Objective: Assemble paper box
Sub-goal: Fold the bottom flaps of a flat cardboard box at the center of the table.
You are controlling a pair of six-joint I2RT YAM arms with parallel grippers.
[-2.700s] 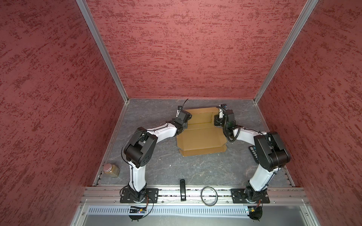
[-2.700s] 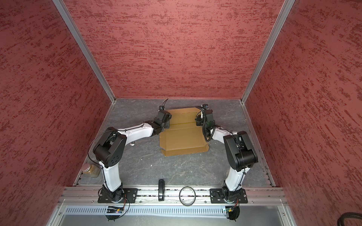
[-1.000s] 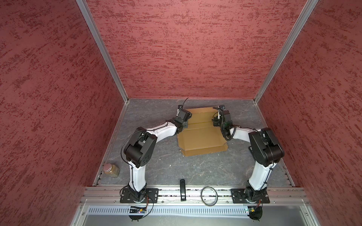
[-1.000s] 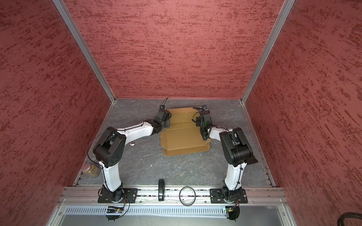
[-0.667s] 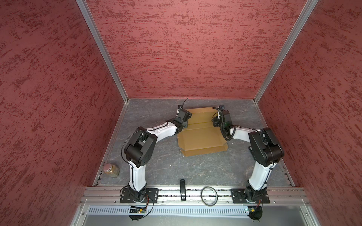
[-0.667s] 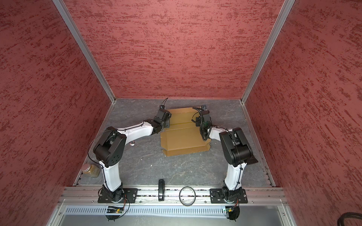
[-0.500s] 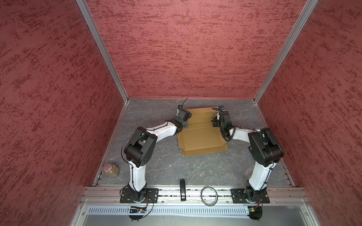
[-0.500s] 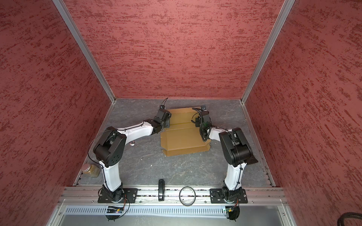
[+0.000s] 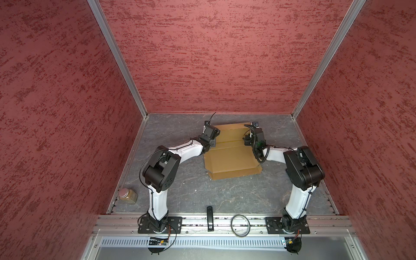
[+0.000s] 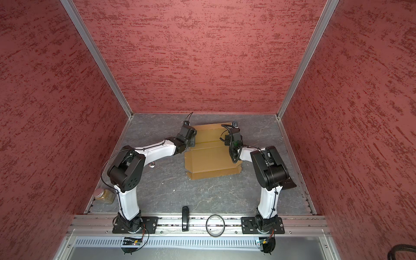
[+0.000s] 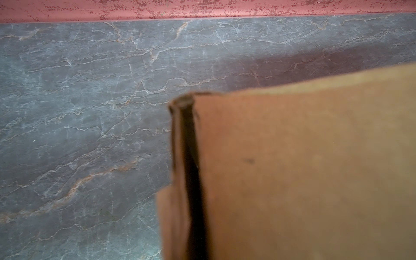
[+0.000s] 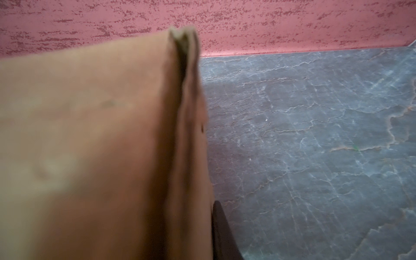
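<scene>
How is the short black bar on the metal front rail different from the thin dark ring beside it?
The short black bar is solid and straight; the thin dark ring is an open hoop. The bar is narrow; the ring spans more of the metal front rail. Both lie on that rail, apart.

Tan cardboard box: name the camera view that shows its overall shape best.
Both top views show it best: the tan cardboard box is seen whole, with its creases and near flap visible. The left wrist view and the right wrist view each show only a blurred close-up of one folded edge.
</scene>
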